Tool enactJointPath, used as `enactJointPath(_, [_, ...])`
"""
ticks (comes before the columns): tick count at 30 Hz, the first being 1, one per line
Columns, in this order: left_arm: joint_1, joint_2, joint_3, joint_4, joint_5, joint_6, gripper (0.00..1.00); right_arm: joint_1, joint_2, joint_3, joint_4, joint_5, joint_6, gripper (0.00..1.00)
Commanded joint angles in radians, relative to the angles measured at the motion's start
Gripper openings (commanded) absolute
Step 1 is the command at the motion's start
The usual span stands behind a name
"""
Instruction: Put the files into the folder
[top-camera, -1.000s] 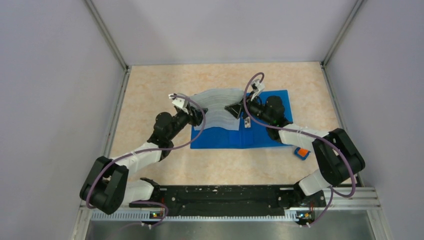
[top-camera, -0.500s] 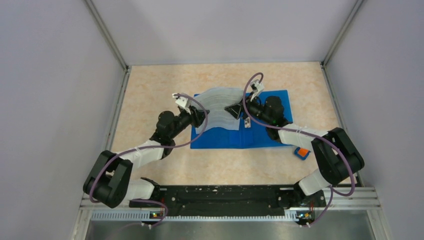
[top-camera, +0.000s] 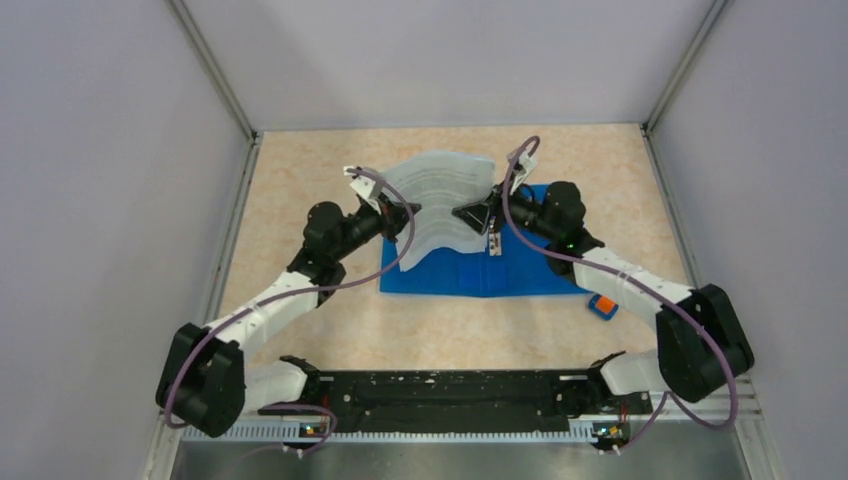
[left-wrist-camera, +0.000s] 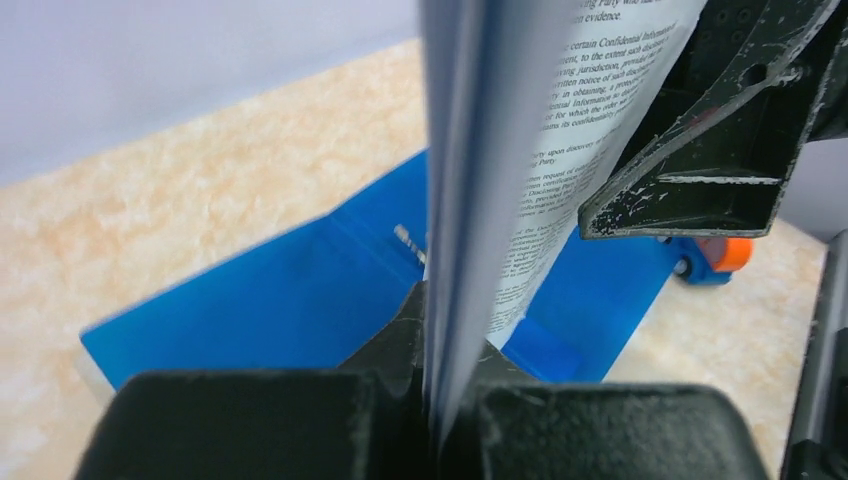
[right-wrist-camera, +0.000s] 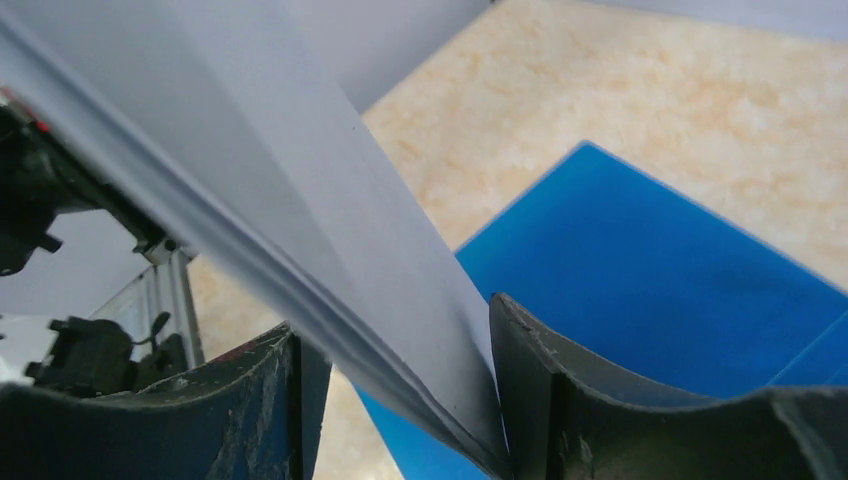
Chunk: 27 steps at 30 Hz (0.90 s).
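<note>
White paper makes up the files (top-camera: 440, 195), a loose stack printed with black text and pinched at one edge by the left arm. The left gripper (top-camera: 402, 211) is clamped on the stack's left edge. In the left wrist view the sheets run edge-on into the narrow slot between its black fingers (left-wrist-camera: 250, 425). The right gripper (top-camera: 466, 214) is part open around the right edge, and in the right wrist view the sheets pass between its two curved fingers (right-wrist-camera: 600, 410).

Between the two grippers the stack bows into an arch, its far part rising towards the back of the table (top-camera: 300, 170). The near edge of the stack hangs down over the folder (top-camera: 520, 275). I cannot tell whether that edge touches the blue plastic.

The folder lies open and flat on the beige table, right of centre, with its long side running left to right. The files sit over its left half, while the right half is bare apart from the right arm crossing above it. A metal clip (left-wrist-camera: 408, 240) shows at the crease between the two blue halves, just beside the hanging sheets.

Near the folder's near right corner, and apart from it, a small orange-and-blue object (top-camera: 601, 306) rests on the table.
</note>
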Motion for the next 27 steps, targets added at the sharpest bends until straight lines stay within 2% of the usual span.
enactJointPath(1, [0.013,-0.138,0.158,-0.203,0.131,0.048,0.0,-0.031,-0.151,0.106,-0.07,-0.158,-0.038,0.58])
enactJointPath(5, [0.027,-0.172,0.302,-0.367,0.267,0.062,0.0,-0.031,-0.224,0.17,-0.158,-0.248,-0.056,0.6])
enactJointPath(9, [0.047,-0.159,0.407,-0.45,0.384,0.038,0.0,-0.031,-0.273,0.221,-0.202,-0.29,-0.049,0.61])
enactJointPath(14, [0.059,-0.146,0.471,-0.458,0.461,-0.011,0.0,-0.032,-0.324,0.257,-0.29,-0.239,-0.078,0.6])
enactJointPath(19, [0.064,-0.132,0.484,-0.423,0.501,-0.064,0.0,-0.031,-0.337,0.277,-0.312,-0.238,-0.051,0.48])
enactJointPath(22, [0.065,-0.135,0.471,-0.364,0.52,-0.096,0.0,-0.032,-0.349,0.271,-0.336,-0.237,-0.064,0.46])
enactJointPath(24, [0.065,-0.145,0.471,-0.334,0.538,-0.105,0.0,-0.032,-0.364,0.254,-0.328,-0.245,-0.069,0.51])
enactJointPath(27, [0.065,-0.18,0.463,-0.325,0.545,-0.069,0.0,-0.031,-0.393,0.24,-0.331,-0.241,-0.096,0.65])
